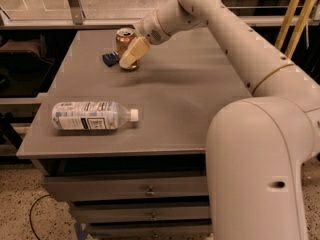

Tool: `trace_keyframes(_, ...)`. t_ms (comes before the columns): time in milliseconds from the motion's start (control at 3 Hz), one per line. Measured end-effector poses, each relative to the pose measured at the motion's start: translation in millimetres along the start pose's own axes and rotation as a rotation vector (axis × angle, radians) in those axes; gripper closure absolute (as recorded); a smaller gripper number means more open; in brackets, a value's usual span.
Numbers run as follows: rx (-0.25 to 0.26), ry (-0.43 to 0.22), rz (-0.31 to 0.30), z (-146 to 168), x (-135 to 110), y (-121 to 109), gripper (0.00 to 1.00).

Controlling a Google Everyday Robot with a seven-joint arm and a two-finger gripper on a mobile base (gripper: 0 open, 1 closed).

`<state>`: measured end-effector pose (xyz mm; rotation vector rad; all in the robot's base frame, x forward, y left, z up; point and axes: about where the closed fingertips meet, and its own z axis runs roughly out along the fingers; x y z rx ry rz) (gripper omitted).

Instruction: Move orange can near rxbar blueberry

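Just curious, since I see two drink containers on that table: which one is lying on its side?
The clear plastic bottle, near the front edge. The orange can stands upright at the back, with the gripper right beside it.

I see the orange can (123,42) upright near the table's (200,109) far edge: tan body, silver top. The rxbar blueberry (110,59) lies flat just left of it, in a dark navy wrapper. The gripper (131,54) sits against the can's front-right side.
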<state>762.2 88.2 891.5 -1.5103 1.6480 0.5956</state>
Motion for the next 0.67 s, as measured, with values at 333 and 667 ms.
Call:
trace_keyframes(333, 0.086, -0.010, 0.003, -45.8, -3.8, 13.7, 0.00)
trace_keyframes(667, 0.105, 0.006, 0.027, -51.1, 12.5, 26.1, 0.00)
